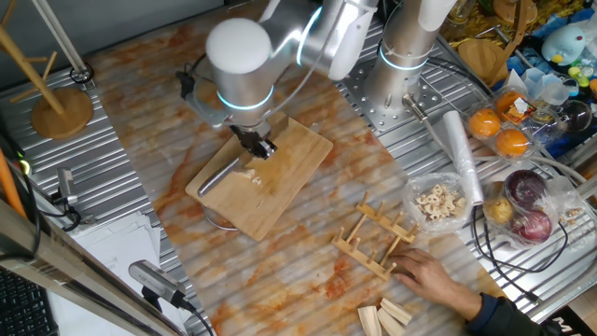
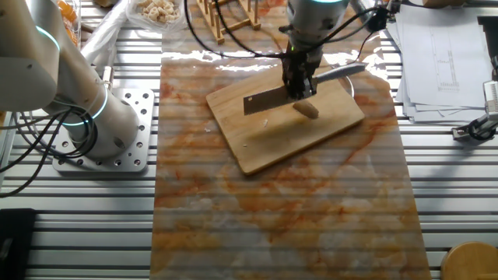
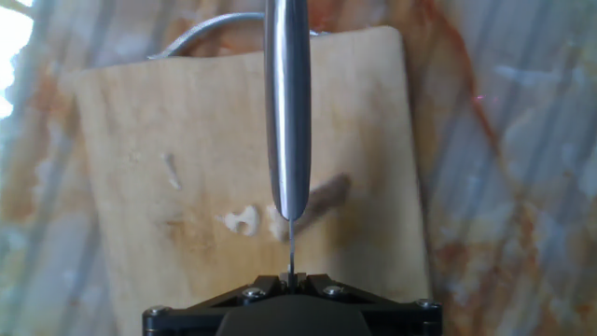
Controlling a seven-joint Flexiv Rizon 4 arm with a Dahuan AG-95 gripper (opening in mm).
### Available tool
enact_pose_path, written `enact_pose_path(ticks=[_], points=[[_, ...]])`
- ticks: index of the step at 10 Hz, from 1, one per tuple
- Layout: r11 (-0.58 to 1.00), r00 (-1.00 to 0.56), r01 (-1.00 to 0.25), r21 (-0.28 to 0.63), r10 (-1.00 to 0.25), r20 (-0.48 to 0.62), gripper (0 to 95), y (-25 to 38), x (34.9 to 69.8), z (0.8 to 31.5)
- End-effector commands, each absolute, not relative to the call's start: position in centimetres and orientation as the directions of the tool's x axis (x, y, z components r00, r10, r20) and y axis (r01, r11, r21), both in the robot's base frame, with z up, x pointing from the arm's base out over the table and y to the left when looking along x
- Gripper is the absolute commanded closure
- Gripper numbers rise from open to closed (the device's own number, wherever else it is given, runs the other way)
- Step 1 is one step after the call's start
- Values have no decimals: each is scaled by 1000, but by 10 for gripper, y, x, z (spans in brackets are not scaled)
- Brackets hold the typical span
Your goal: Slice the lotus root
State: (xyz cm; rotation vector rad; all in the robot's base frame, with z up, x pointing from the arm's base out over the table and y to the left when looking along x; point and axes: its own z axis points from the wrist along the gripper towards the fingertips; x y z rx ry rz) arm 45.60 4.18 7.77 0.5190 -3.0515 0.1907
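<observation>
My gripper (image 2: 299, 84) is shut on a steel knife (image 2: 268, 101) and holds it blade down over the wooden cutting board (image 2: 272, 144). The lotus root (image 2: 306, 110), a small tan chunk, lies on the board right beside the blade. In the hand view the knife (image 3: 287, 112) shows edge-on. There the lotus root chunk (image 3: 324, 196) lies to its right and a small cream cut piece (image 3: 242, 221) to its left. The gripper (image 3: 291, 278) grips the blade's spine at the bottom edge. In one fixed view the gripper (image 1: 259, 147) stands over pale fragments (image 1: 250, 175) on the board (image 1: 289, 154).
A person's hand (image 1: 434, 271) rests by a wooden rack (image 1: 378, 238) at the front right. A clear bag of holed slices (image 1: 438, 201), wooden blocks (image 1: 387, 319), oranges (image 1: 485, 121) and onions (image 1: 527, 191) lie to the right. A wooden stand (image 1: 61, 107) is at the far left.
</observation>
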Motion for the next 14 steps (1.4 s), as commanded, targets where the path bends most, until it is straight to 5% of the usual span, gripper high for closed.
enact_pose_path(ticks=[1,14], points=[[911,-912,-409,-50,-406,58,950,41,455,78],[911,-911,-412,-32,-411,34,950,48,460,68]])
